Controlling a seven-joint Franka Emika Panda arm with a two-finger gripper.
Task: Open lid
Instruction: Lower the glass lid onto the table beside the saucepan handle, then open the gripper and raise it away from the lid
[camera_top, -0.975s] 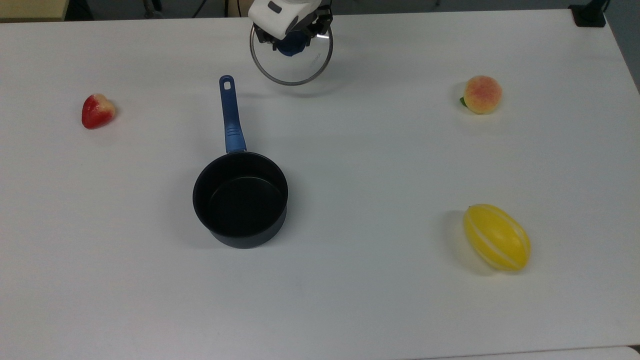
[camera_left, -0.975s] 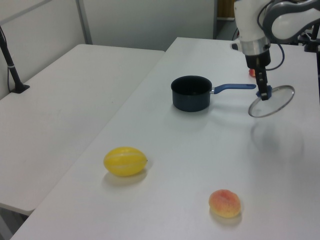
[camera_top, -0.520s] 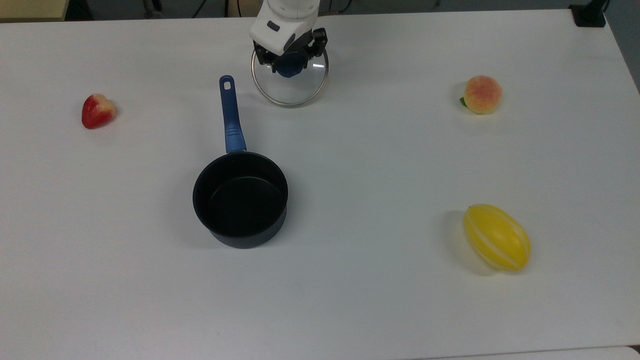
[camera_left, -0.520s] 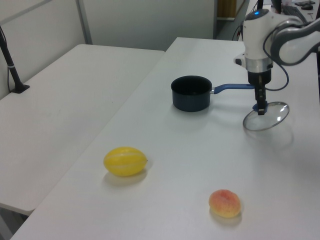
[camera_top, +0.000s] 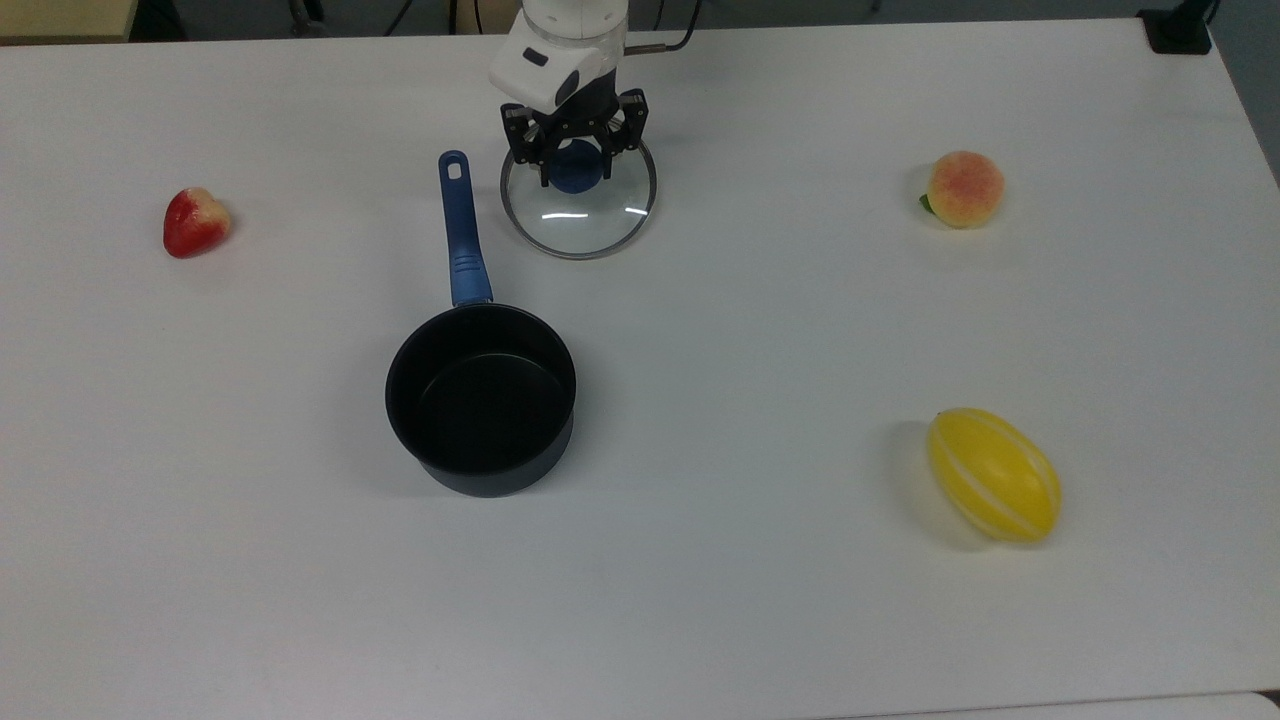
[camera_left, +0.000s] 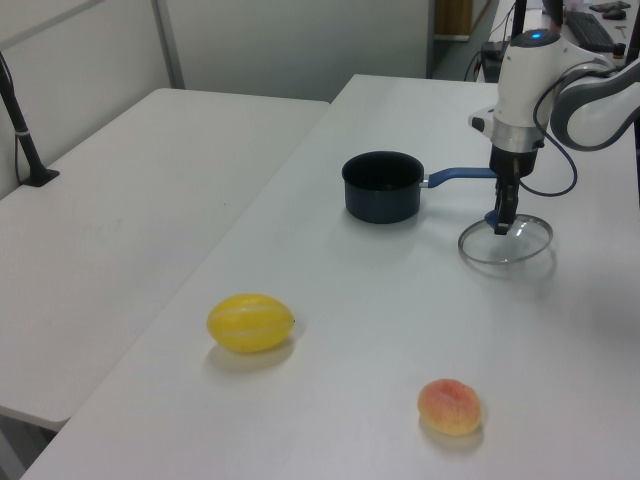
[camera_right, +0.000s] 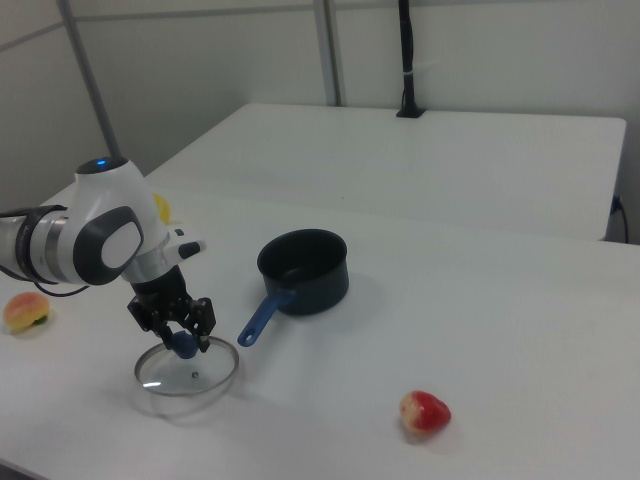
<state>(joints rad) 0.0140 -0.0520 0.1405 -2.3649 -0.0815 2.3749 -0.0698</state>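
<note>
Tilted beside saucepan (camera_top: 481, 398): lid (camera_top: 579, 213); gripper (camera_top: 574, 158) at knob, seemingly spread.

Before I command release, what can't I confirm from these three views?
- Blue knob: partly covered by the gripper in the top view, so whether the fingers clamp it or have let go is unclear.
- Lid: looks tilted in the left view; full rim contact can't be verified.
- Lid lettering: too small to read in the right view.
- Arm base: cut off by the top view's upper edge.
</note>
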